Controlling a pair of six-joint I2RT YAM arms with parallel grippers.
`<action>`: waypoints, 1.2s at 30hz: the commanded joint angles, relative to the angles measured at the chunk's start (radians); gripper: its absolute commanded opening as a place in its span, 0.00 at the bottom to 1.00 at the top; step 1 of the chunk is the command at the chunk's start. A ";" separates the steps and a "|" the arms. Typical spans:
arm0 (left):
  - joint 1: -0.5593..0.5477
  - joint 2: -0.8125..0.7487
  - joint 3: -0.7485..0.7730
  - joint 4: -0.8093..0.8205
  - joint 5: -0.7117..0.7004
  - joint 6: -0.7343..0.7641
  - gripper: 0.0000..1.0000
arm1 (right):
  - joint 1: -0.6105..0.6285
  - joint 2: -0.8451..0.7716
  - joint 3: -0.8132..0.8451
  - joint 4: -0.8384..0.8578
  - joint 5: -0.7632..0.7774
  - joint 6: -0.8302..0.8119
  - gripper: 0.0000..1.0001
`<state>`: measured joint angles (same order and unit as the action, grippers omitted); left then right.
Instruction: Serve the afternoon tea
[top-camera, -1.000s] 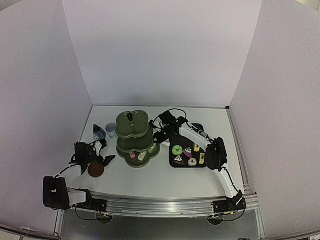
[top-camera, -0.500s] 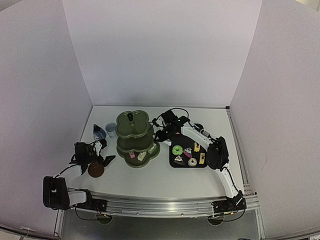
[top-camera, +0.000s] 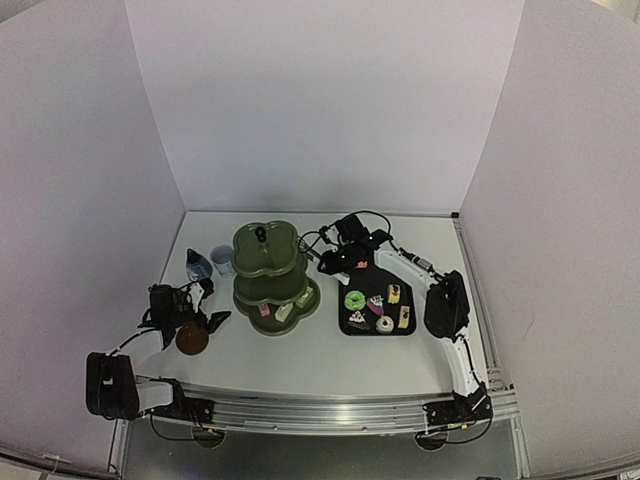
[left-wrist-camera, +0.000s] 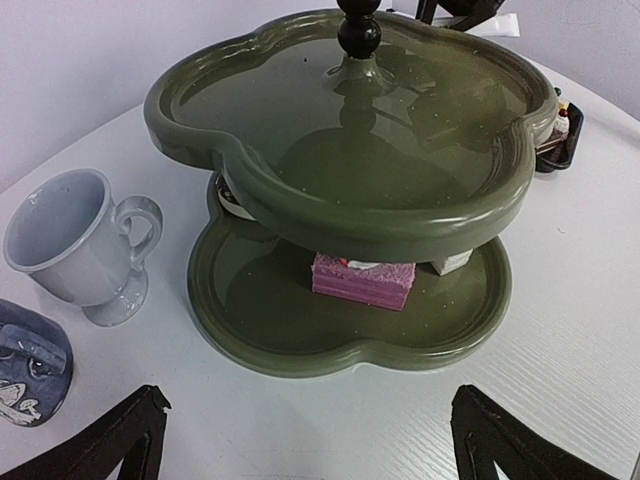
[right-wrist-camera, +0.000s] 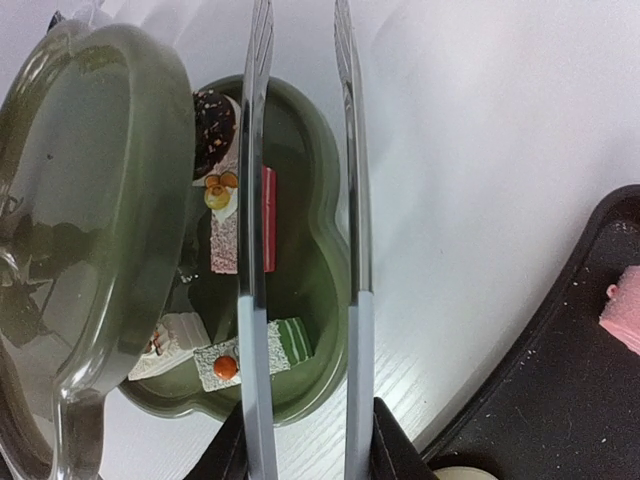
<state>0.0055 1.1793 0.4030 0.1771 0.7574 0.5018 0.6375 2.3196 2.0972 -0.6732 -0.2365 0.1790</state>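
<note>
The dark green three-tier stand (top-camera: 270, 275) (left-wrist-camera: 350, 200) (right-wrist-camera: 100, 200) is at the table's middle left, its top tier bare. Pastries lie on a lower tier: a green striped cake (right-wrist-camera: 292, 340), a chocolate doughnut (right-wrist-camera: 213, 118) and a pink cake (left-wrist-camera: 363, 280). More pastries, among them a green doughnut (top-camera: 354, 299), lie on the black tray (top-camera: 343, 330). The white cup (top-camera: 222, 261) (left-wrist-camera: 80, 245) and blue jug (top-camera: 198, 266) (left-wrist-camera: 30, 375) stand left of the stand. My right gripper (top-camera: 338, 260) (right-wrist-camera: 305, 445) is shut on the metal tongs (right-wrist-camera: 300, 250), whose empty arms hang apart over the tier's rim. My left gripper (top-camera: 208, 320) (left-wrist-camera: 310, 440) is open, facing the stand.
A round brown object (top-camera: 192, 340) lies by my left arm near the front left. White walls close in the table on three sides. The black tray sits right of the stand, partly under my right arm.
My right arm has drawn back to the right, away from the stand, with the tongs still in its grip. The left arm has not moved.
</note>
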 joint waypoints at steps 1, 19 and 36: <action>-0.002 -0.020 0.016 -0.013 0.011 0.020 0.99 | -0.030 -0.124 -0.043 0.085 0.041 0.102 0.31; -0.002 -0.076 0.050 -0.100 -0.009 0.011 1.00 | -0.086 -0.621 -0.593 -0.003 0.155 0.293 0.31; -0.002 -0.097 0.076 -0.160 -0.017 0.016 1.00 | -0.074 -0.783 -0.840 -0.257 0.117 0.175 0.32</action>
<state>0.0055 1.1001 0.4261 0.0368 0.7397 0.5008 0.5559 1.5228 1.2500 -0.8831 -0.1281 0.4119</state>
